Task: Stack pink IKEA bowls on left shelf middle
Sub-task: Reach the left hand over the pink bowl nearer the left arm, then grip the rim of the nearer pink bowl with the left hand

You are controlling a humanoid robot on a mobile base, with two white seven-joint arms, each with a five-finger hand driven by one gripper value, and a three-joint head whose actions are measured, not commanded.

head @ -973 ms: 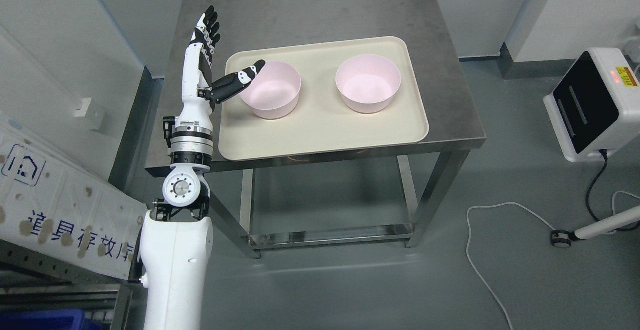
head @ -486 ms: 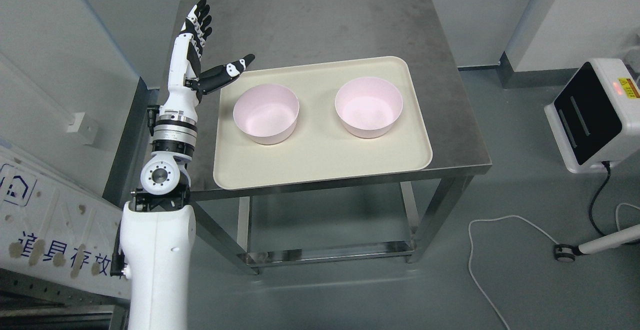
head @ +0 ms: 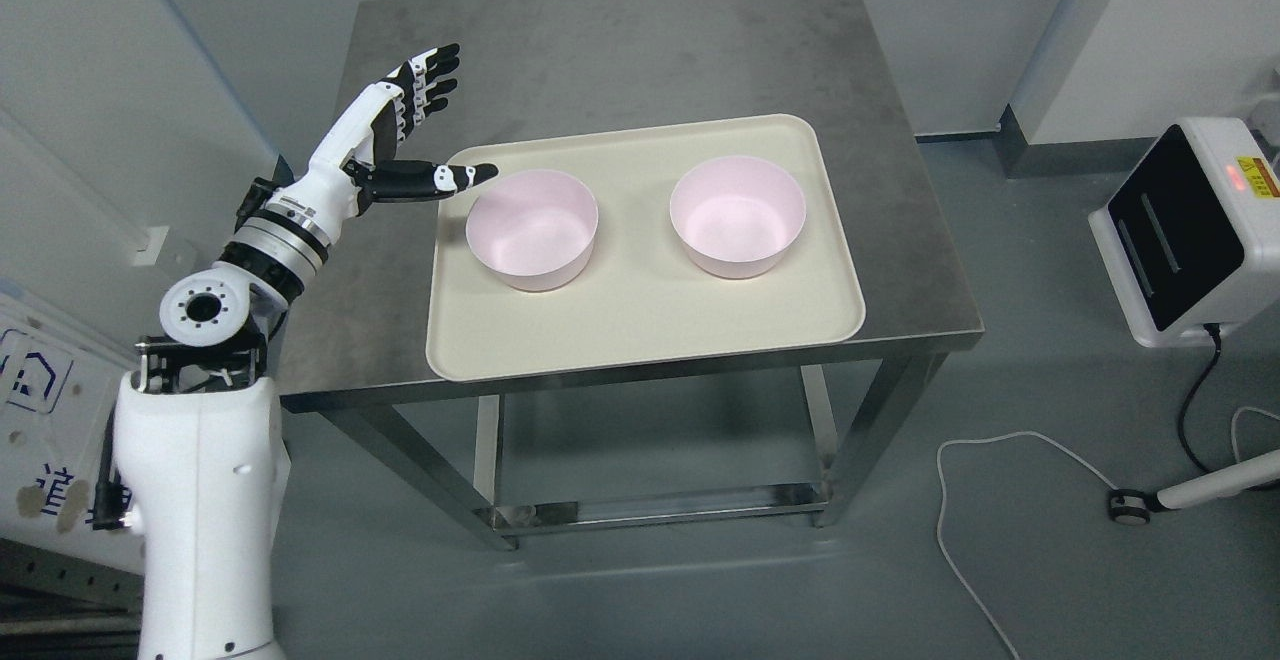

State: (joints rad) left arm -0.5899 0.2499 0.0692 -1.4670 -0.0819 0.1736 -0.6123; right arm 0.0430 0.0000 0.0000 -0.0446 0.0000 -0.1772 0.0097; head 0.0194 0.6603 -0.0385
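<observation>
My left hand (head: 405,130) hangs over the steel table (head: 640,50), fingers spread, holding nothing, thumb tip near the left pink bowl (head: 532,228). Both bowls sit apart on the beige tray (head: 640,325); right pink bowl (head: 738,215) untouched.

Below me stands a steel desk (head: 640,50) with a dull, mottled grey top, square legs and a lower rail that shines faintly. The floor (head: 700,590) is smooth grey-green and takes a soft, even light. Pale walls (head: 230,0) close in behind and to my left, and a white column (head: 1150,20) rises at the right. Beside that column sits a white device (head: 1190,225) with a black face and a small red light. A white cable (head: 960,500) loops across the floor near a wheeled stand (head: 1190,470). At my lower left leans a white board (head: 50,420) with blue print.
</observation>
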